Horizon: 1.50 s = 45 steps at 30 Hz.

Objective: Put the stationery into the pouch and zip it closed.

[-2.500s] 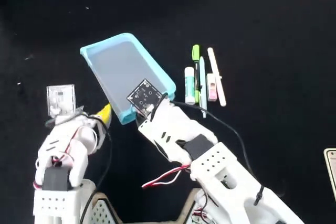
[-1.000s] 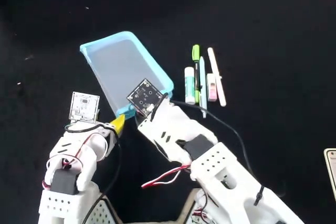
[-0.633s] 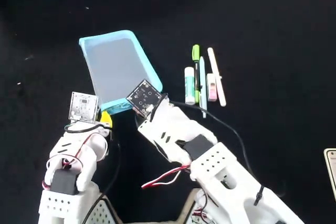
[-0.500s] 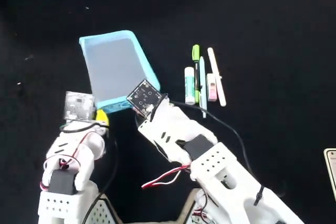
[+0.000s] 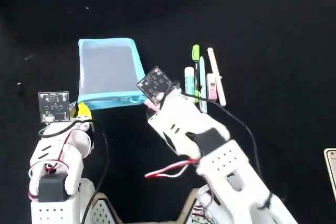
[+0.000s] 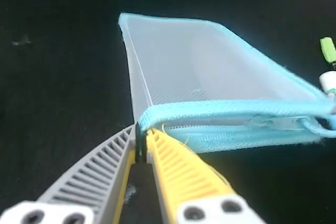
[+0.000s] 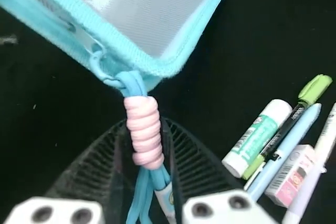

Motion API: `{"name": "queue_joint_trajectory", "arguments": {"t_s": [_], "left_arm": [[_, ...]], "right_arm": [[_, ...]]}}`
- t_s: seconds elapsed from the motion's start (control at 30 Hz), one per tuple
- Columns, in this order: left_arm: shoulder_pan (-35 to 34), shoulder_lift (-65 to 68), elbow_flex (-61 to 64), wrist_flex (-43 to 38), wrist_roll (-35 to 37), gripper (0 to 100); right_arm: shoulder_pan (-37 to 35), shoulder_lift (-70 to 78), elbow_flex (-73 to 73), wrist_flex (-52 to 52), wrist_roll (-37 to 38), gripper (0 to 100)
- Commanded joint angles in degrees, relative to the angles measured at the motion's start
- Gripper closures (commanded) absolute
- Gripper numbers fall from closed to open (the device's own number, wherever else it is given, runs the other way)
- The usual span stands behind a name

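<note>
A light blue mesh pouch (image 5: 107, 72) lies left of centre on the black table. My left gripper (image 5: 80, 109) is shut on its near left corner, where the grey and yellow fingers (image 6: 168, 161) pinch the blue edge of the pouch (image 6: 199, 72). My right gripper (image 5: 148, 103) is at the near right corner, shut on the pink coiled zipper pull (image 7: 143, 135) that hangs from the pouch (image 7: 142, 9). To the right lie a glue stick (image 5: 189, 85), a green pen (image 5: 196, 69), a blue pen (image 5: 202, 85), a pink eraser (image 5: 212, 87) and a white pen (image 5: 216, 74).
A pale card (image 5: 331, 166) sits at the table's right edge. Black cloth stretches bare behind the pouch and to the far right. The stationery row (image 7: 278, 150) lies close beside the right gripper.
The pouch has swung round from a slant to lie square with the table's front. My left gripper moved left with the corner; my right gripper moved away and right with the pull.
</note>
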State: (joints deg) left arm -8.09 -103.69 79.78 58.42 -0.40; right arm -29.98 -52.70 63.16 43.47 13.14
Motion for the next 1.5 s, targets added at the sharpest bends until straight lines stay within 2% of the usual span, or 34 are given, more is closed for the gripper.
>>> {"name": "queue_joint_trajectory", "arguments": {"t_s": [0.0,0.2,0.3,0.4,0.53,0.8,0.93,1.07,1.17,1.4,1.47], "left_arm": [[-1.98,-0.26,-7.34,0.53,-2.29,97],[-2.07,-0.18,-19.56,5.27,-3.78,97],[-1.98,2.11,-23.69,5.71,-6.86,97],[-1.98,8.44,-27.74,5.71,-7.74,97],[-1.98,21.10,-37.49,8.00,-7.74,97],[-1.71,51.87,-69.05,24.97,-7.56,97],[-1.45,65.85,-83.21,35.16,-7.30,96],[-1.63,77.63,-94.20,42.02,-5.89,89],[-1.98,82.20,-98.24,42.46,-3.08,86],[0.92,82.81,-98.95,42.29,-2.46,87],[1.19,82.55,-99.03,42.29,-2.37,90]], "right_arm": [[1.93,-12.88,-2.95,6.51,0.09,98.8],[2.20,-22.11,-5.76,13.27,8.26,98.8],[2.11,-22.02,-12.18,17.93,8.88,98.8],[2.02,-20.70,-20.09,21.36,9.23,98.8],[2.02,-11.91,-30.81,25.93,9.41,98.8],[2.20,6.46,-50.77,36.57,9.41,98.8],[2.20,10.15,-53.23,38.15,9.41,98.8],[2.20,10.33,-53.14,38.33,9.41,98.8],[2.29,10.24,-53.05,38.95,9.41,98.8],[3.25,10.24,-51.47,39.47,9.41,98.8],[4.48,10.24,-50.86,39.30,9.41,98.8]]}}
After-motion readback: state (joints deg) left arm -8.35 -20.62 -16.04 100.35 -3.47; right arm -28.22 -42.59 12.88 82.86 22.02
